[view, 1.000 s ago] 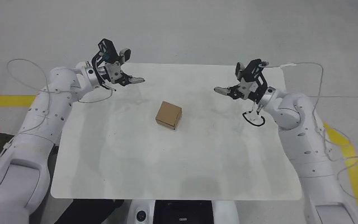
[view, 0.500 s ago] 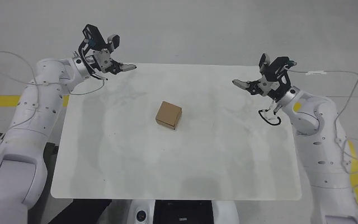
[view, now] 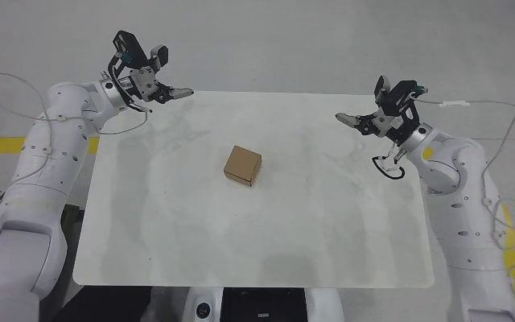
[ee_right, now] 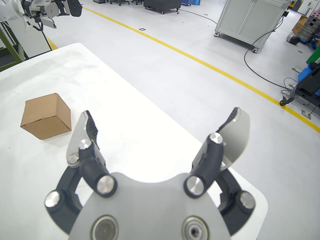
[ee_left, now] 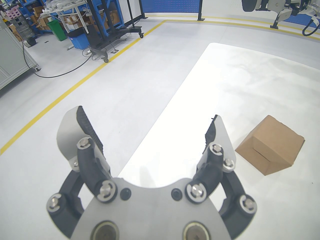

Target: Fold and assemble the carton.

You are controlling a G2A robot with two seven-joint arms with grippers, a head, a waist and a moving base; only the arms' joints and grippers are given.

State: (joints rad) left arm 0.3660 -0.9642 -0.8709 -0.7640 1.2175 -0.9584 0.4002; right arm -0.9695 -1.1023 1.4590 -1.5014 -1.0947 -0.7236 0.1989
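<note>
A small brown carton, closed into a cube, sits near the middle of the white table. It also appears in the left wrist view as the carton and in the right wrist view as the carton. My left gripper hovers open over the table's far left corner, well away from the carton; in its own view the left gripper holds nothing. My right gripper is open near the far right edge, and in its own view the right gripper is empty too.
The table has rounded corners and bare floor all around it. A yellow floor line runs beyond the far edge. Racks, carts and a metal cabinet stand far off in the room.
Both arms have drawn back from the carton toward the table's far corners, the left one outward and away, the right one outward to the right. The carton has not moved.
</note>
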